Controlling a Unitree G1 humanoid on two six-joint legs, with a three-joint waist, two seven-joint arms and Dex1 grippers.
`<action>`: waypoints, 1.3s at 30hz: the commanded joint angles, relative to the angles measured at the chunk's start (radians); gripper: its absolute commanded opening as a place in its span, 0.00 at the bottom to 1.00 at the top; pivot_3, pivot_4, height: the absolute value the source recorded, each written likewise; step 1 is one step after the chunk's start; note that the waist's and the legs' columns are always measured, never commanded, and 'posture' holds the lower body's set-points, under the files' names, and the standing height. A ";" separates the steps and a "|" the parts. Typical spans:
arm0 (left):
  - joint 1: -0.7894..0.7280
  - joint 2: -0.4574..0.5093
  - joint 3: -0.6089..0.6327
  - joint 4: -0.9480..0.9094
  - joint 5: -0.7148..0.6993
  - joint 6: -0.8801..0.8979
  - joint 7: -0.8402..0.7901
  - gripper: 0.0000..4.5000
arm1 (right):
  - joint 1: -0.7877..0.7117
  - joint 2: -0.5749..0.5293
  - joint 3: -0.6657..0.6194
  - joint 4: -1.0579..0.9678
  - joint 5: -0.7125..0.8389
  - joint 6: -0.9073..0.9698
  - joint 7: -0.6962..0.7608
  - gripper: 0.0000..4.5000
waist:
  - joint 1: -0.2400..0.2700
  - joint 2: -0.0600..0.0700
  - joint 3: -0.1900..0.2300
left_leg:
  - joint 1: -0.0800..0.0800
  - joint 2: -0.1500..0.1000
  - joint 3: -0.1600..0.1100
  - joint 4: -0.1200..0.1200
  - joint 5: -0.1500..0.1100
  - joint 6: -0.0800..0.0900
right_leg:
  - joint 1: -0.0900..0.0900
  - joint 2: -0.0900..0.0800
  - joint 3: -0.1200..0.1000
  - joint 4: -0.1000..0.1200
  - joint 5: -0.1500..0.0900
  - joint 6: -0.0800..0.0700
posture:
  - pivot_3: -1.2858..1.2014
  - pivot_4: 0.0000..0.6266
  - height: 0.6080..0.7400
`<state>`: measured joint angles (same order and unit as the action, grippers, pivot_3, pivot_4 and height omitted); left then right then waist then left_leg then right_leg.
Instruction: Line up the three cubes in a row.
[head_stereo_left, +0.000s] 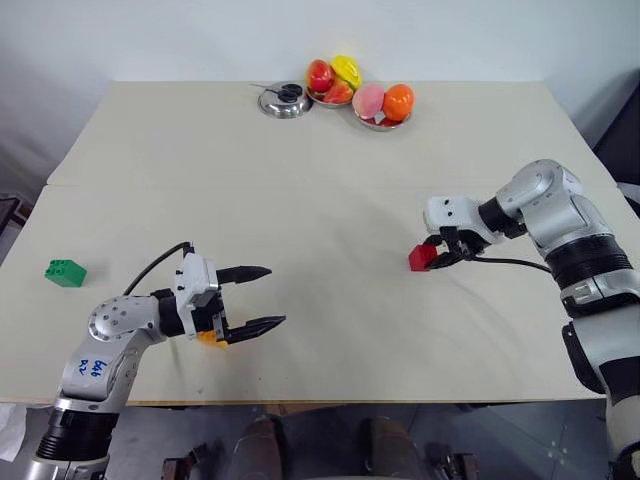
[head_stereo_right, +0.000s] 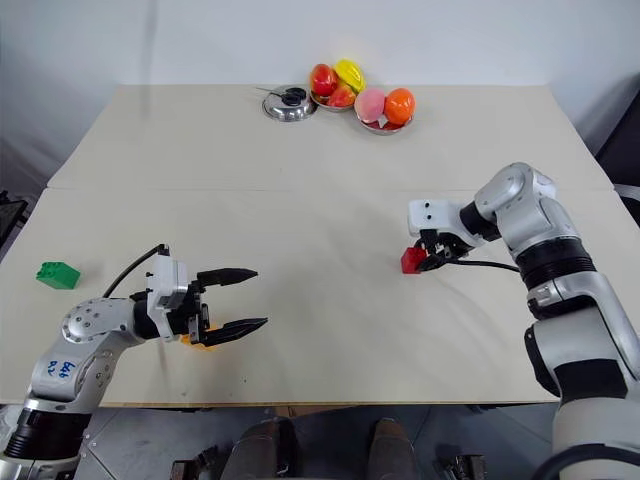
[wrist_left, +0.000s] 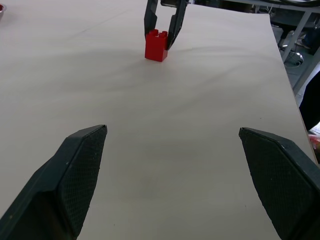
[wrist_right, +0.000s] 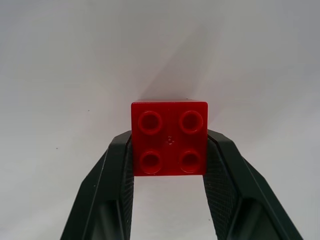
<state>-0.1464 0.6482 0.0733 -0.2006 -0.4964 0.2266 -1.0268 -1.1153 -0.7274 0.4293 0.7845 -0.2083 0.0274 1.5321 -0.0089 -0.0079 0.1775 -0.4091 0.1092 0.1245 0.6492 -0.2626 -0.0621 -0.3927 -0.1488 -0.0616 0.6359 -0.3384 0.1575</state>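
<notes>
The red cube (wrist_right: 169, 138) is sitting clamped between the right gripper (head_stereo_left: 440, 254)'s fingers at right of centre in the head views, apparently just above the table (head_stereo_left: 320, 180). The orange-yellow cube (head_stereo_left: 208, 338) is lying lower left beneath the wide-open, empty left gripper (head_stereo_left: 262, 297); the green cube (head_stereo_left: 65, 272) is waiting far left. So the row is likely running leftward from the red one.

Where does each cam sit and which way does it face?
Head views: stereo pair on the head, looking forward and down at the table; both arms show, plus green cube and fruit bowls.
Left wrist view: along the open left gripper, level across the table toward the red cube.
Right wrist view: steeply down between the right gripper fingers, shut on the red cube.
Shared: all four show the red cube.
</notes>
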 joint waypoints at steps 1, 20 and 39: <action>0.003 0.002 0.016 -0.017 0.006 -0.022 0.003 1.00 | -0.024 0.004 0.003 0.036 -0.040 -0.028 -0.028 0.33 | 0.000 0.000 0.000 | 0.000 0.000 0.000 0.000 0.000 0.000 | 0.000 0.000 0.000 0.000 0.000 0.000 | 0.52 0.24 1.00; 0.225 0.053 0.398 0.113 -0.069 -0.092 0.008 1.00 | 0.369 -0.178 -0.387 -0.288 0.725 -0.133 0.082 0.99 | -0.006 -0.002 0.001 | 0.000 0.000 0.000 -0.002 -0.001 0.000 | 0.000 0.000 0.000 -0.004 0.000 0.000 | 0.52 0.24 1.00; 0.565 -0.302 0.921 0.222 -0.107 -0.312 0.468 1.00 | 0.798 0.163 -0.557 -0.823 0.896 -0.009 -0.215 0.99 | -0.002 -0.015 -0.005 | 0.003 0.002 -0.001 0.000 -0.005 0.004 | 0.003 0.000 -0.002 -0.004 0.000 -0.002 | 0.52 0.24 1.00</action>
<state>0.4058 0.3489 0.9625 0.0243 -0.5705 -0.0620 -0.5776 -0.3263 -0.5654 -0.0924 -0.0067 0.6721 0.0269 1.3241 -0.0108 -0.0229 0.1725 -0.4062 0.1111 0.1236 0.6496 -0.2684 -0.0576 -0.3893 -0.1487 -0.0633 0.6315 -0.3381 0.1552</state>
